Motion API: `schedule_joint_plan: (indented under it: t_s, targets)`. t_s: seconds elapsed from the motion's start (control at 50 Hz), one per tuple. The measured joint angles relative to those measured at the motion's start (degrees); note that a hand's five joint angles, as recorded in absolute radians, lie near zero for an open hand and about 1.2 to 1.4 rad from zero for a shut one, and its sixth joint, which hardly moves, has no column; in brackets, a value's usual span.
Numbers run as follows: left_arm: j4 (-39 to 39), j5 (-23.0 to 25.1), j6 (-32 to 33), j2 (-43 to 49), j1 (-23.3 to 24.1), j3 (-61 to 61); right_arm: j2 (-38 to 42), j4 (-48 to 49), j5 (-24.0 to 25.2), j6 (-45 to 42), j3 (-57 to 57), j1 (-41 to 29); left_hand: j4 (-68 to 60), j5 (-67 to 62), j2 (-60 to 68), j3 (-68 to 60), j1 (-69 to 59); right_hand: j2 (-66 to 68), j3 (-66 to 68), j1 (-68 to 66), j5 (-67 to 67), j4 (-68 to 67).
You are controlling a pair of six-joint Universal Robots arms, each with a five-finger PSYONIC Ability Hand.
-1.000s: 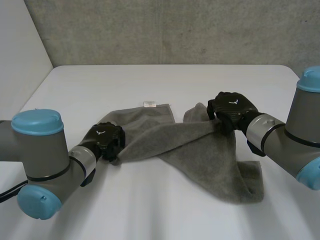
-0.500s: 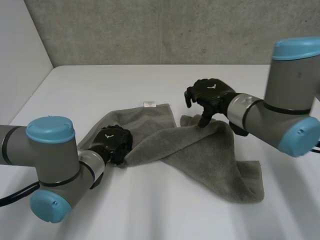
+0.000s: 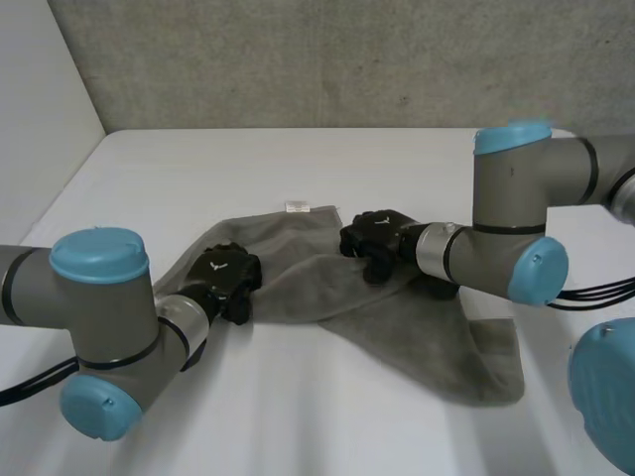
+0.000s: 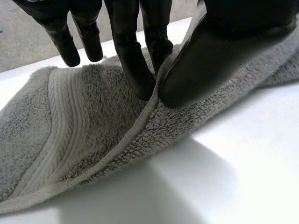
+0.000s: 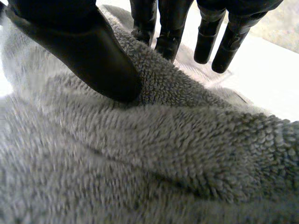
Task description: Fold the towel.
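A grey towel (image 3: 417, 317) lies rumpled and partly doubled over on the white table (image 3: 298, 159). My left hand (image 3: 223, 281) rests at the towel's left edge. In the left wrist view the towel's hemmed edge (image 4: 93, 121) is pinched between the thumb (image 4: 210, 56) and the fingers (image 4: 135, 65). My right hand (image 3: 375, 241) sits on a raised fold near the towel's middle. In the right wrist view the thumb (image 5: 88, 56) and the fingers (image 5: 168, 23) squeeze a ridge of towel (image 5: 163, 149) between them.
A small white label (image 3: 296, 207) sits on the towel's far edge. The right arm (image 3: 506, 248) reaches across the towel's right half. A rough grey wall (image 3: 327, 59) stands behind the table.
My right hand let go of the towel's far right part, moved left and down, and closed on a fold near the middle. My left hand closed on the left edge.
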State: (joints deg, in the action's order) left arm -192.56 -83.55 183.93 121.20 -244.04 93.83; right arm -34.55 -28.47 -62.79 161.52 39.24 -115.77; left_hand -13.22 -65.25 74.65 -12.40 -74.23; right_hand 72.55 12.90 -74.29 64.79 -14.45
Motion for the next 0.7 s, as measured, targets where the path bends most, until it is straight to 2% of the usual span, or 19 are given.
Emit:
schedule_joint_plan:
  t_s: [0.16,0.26,0.34,0.42,0.54,0.62,0.7]
  targets:
    - [3.96,0.64,0.58,-4.75,-1.32,-1.23,-10.27,-1.41,6.0,-0.76,5.54,0.63,0.0,0.0,0.0,0.0,0.0,0.0,0.0,-0.15,0.0,0.0]
    - [8.89,2.15,1.2,-8.63,-2.22,-2.34,-14.7,-3.32,6.72,-3.68,8.89,0.93,0.0,0.0,0.0,0.0,0.0,0.0,0.0,-0.19,0.0,0.0]
    - [13.68,4.81,3.26,-11.53,-3.41,-3.23,-17.29,-5.4,6.1,-9.77,11.94,1.11,0.0,0.0,0.0,0.0,0.0,0.0,0.0,-0.23,0.0,0.0]
    - [16.53,6.89,7.11,-12.31,-4.83,-4.8,-17.9,-6.57,4.13,-16.94,13.27,1.89,0.0,0.0,0.0,0.0,0.0,0.0,0.0,-0.25,0.01,0.0]
    - [16.15,7.26,11.75,-8.17,-5.81,-11.75,-14.73,-3.2,0.56,-20.87,9.04,2.61,0.0,-0.84,1.59,0.0,0.0,0.0,0.0,-0.26,0.22,0.0]
    - [13.21,6.33,12.51,-3.49,-5.7,-20.53,-11.97,5.21,-2.93,-19.56,2.36,2.0,0.0,-1.39,1.71,0.0,0.0,0.02,0.0,-0.26,0.22,0.0]
    - [8.96,5.05,10.98,-1.5,-4.71,-28.41,-12.25,16.82,-8.66,-14.95,-3.16,0.93,0.0,-1.4,1.71,0.0,-0.01,0.65,0.0,-0.27,0.22,0.0]
